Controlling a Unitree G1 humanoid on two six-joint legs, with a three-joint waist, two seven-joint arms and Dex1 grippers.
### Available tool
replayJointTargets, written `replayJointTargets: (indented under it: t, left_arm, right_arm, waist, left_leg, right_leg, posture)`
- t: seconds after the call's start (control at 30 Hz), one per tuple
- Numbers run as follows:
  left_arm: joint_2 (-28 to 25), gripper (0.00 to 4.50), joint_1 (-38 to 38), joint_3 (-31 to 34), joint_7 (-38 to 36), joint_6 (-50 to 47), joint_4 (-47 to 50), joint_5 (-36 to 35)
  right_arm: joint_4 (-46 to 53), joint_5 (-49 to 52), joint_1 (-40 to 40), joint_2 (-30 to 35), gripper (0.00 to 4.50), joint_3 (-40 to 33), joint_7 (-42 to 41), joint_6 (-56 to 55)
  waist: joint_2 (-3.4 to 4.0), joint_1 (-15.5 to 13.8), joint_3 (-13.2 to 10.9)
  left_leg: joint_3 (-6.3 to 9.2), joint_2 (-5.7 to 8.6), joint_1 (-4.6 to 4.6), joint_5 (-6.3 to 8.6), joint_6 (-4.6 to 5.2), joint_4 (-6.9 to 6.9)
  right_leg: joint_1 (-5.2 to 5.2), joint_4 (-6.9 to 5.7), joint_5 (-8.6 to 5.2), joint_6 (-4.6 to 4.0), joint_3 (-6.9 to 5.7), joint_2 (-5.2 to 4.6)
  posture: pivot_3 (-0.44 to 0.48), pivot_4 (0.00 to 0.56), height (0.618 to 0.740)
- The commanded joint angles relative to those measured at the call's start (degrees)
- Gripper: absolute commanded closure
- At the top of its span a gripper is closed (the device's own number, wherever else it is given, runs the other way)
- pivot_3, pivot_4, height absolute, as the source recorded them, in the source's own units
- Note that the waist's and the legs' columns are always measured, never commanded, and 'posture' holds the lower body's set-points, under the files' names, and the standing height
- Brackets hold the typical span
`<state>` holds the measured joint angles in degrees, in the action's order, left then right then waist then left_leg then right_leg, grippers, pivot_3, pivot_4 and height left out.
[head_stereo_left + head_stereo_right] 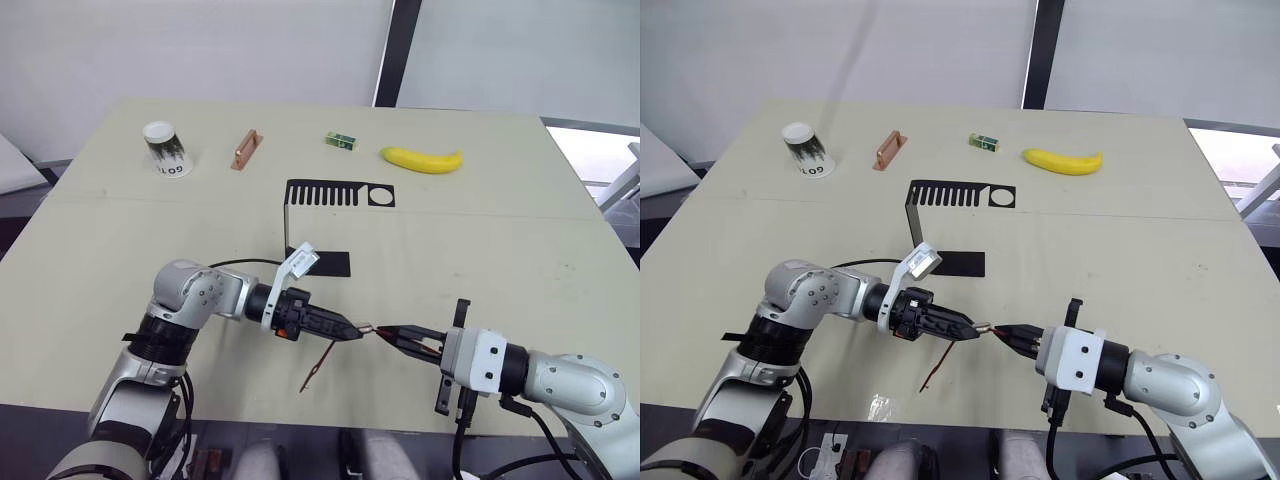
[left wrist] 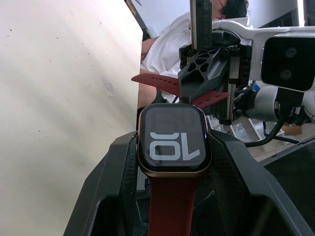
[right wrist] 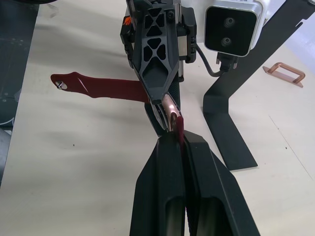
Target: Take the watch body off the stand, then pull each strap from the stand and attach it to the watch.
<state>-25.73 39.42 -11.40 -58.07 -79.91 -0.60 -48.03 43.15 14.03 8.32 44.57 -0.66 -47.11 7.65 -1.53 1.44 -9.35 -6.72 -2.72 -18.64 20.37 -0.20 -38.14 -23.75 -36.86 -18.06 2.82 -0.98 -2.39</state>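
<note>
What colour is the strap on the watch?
Dark red. The strap hanging from the watch body shows best in the left wrist view.

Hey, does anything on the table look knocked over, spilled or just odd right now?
One thing: the paper cup at the table's far left stands upside down, with no spill visible. The banana, green block and stand look undisturbed.
</note>
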Motion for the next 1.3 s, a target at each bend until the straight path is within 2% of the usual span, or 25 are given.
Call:
replayJointTargets:
  t: [0.03,1.3]
  left_arm:
    - [0.48,2.89,-0.42,0.52,0.38,0.30,2.32,-0.99]
    - [2.61,2.89,-0.44,0.62,4.66,-1.61,3.91,-1.88]
  right_arm:
    - [0.94,0.22,-0.56,0.15,4.50,-0.08,-0.63,-0.98]
    - [1.66,-6.15,-6.01,-0.73,4.50,6.22,0.25,2.77]
  waist:
    - [0.00,0.00,0.00]
    - [0.01,0.01,-0.03]
  left_leg:
    - [0.00,0.00,0.00,0.00,0.00,0.00]
    - [0.02,0.00,-0.03,0.00,0.00,0.01]
  right_leg:
    - [0.00,0.00,0.00,0.00,0.00,0.00]
    - [-0.02,0.03,0.00,0.00,-0.02,-0.02]
  posture:
    - [0.000,0.150,0.739]
    - [0.000,0.150,0.739]
